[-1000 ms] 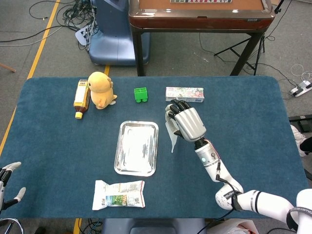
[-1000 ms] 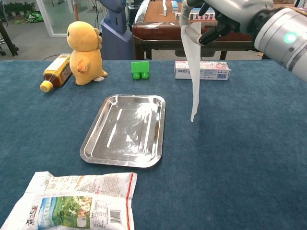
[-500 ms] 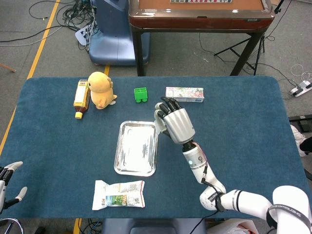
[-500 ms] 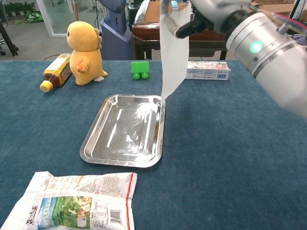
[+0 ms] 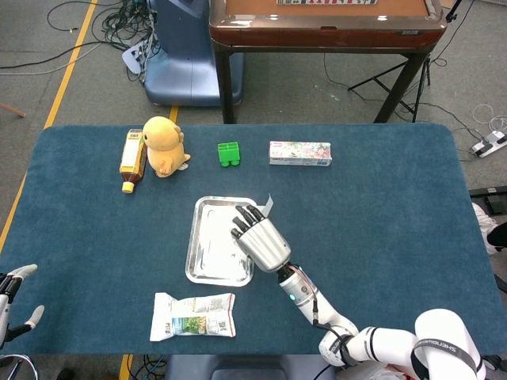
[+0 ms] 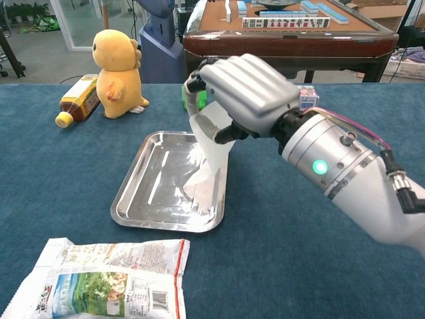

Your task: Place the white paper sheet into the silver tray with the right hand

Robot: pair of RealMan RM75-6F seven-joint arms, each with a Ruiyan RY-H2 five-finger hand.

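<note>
Blue-cloth table [image 5: 396,206], mahjong table behind. Right hand [image 6: 242,93] now over silver tray [image 6: 136,193], fingers curled on white paper sheet [image 6: 209,156]; half second ago it was just off tray's right rim, second ago well right of it. Carry looks nearly done; release remains. Sheet hangs below fingers, lower corner inside tray, seemingly touching floor near right wall. Left hand [image 5: 16,297] at table's near-left edge, fingers apart, holding nothing.
</note>
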